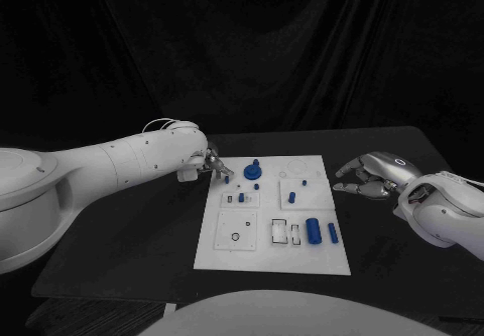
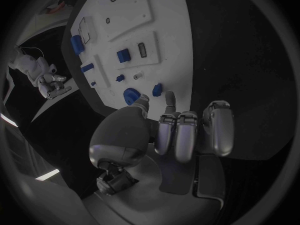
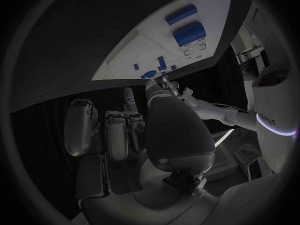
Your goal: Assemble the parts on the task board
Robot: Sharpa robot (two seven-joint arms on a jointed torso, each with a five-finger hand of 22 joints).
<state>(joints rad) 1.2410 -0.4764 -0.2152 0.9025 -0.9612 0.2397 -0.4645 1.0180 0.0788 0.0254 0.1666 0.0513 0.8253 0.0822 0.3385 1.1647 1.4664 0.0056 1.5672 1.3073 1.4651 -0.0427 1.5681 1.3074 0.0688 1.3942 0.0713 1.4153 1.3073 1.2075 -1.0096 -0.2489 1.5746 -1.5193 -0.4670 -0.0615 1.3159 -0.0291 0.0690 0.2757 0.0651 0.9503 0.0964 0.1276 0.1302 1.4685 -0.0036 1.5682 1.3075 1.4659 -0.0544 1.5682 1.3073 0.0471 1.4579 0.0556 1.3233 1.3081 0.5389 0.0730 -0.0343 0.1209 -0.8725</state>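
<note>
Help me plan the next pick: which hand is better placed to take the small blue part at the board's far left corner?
Probably left. The left hand hovers right at the small blue part; the right hand sits off the task board's opposite edge.

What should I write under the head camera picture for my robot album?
Robot's left hand reaches the far left corner of the white task board near the blue parts, while its right hand waits beside it.

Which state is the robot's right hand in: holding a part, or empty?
Empty. The right hand hovers beside the task board, its fingers curled in with no part between them.
</note>
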